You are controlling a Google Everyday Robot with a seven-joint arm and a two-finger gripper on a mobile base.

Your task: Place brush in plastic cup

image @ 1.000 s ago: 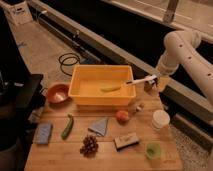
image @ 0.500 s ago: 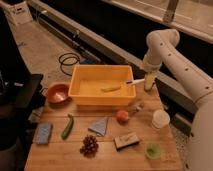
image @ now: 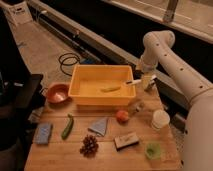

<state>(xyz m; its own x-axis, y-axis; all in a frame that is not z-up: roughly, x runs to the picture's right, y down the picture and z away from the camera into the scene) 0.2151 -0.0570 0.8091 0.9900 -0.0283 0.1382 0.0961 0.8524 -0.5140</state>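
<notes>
Your gripper [image: 145,81] sits at the yellow bin's [image: 80,92] right rim, open beside the brush [image: 134,82] - it juts sideways. Grip it and carry it past the white tub [image: 160,119] to the plastic cup [image: 153,150] - tip it upright before lowering.

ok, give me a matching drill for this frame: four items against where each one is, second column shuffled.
Things:
1. brush
2. plastic cup
3. red-orange bowl
4. white tub

Places:
A. on the table, left of the yellow bin
B. near the front right corner of the table
C. sticking out over the bin's right rim
D. at the right table edge, just beyond the plastic cup

Pairs: 1-C, 2-B, 3-A, 4-D
</notes>
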